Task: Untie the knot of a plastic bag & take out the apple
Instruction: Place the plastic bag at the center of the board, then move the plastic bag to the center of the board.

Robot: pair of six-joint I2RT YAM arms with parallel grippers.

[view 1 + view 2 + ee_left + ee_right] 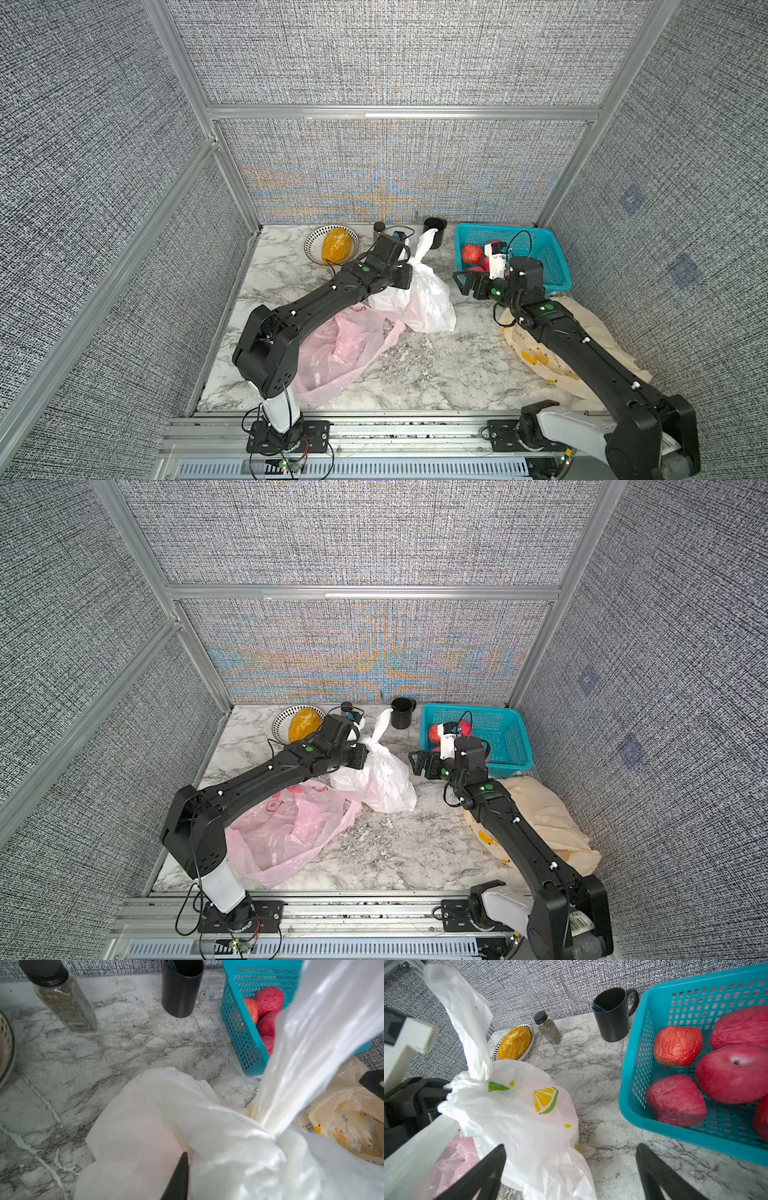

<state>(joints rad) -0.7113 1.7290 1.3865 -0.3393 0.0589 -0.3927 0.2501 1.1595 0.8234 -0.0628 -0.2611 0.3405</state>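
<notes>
The white plastic bag [430, 301] with lemon prints lies mid-table, its knot [417, 261] raised and one loose tail standing up toward the mug. My left gripper [409, 272] is pressed against the knot [274, 1136]. Only one of its fingers [181, 1176] shows, against the film, and the bag covers the other. The apple is hidden inside the bag; only a faint pink tint shows through. My right gripper [571, 1147] is open and holds nothing. It hovers just right of the bag [519, 1115], with one finger above the bag's edge.
A teal basket [498, 228] with several red fruits stands at the back right, close to my right wrist. A black mug [435, 235], a spice jar [379, 227] and a bowl [311, 245] line the back wall. A pink bag [340, 353] lies front left, and a cream bag [582, 324] under my right arm.
</notes>
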